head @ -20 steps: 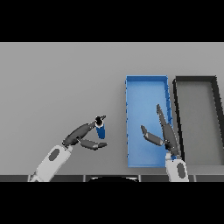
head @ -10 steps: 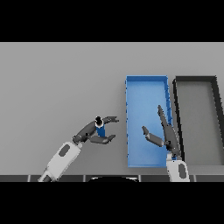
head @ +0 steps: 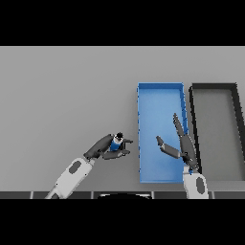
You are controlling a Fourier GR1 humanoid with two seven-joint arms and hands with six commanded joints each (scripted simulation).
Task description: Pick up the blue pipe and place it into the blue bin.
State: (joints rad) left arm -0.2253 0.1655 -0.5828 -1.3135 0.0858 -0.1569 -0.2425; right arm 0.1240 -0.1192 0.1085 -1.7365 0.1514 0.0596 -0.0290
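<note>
The left hand (head: pixel 106 148) has its fingers curled around the blue pipe (head: pixel 115 144), a short blue piece with a dark end, just left of the blue bin (head: pixel 141 129) wall. The right hand (head: pixel 181 146) is over the bin with fingers spread straight. Beyond them, the grey table (head: pixel 67 91) is wide and bare, and a black bin (head: pixel 194 119) stands beside the blue one.

So besides the main stuff there's just a plain grey table (head: pixel 67 86) and a black bin (head: pixel 237 129) sitting on it over on the right side. The black one is long and narrow, open on top, with a grey floor inside.
</note>
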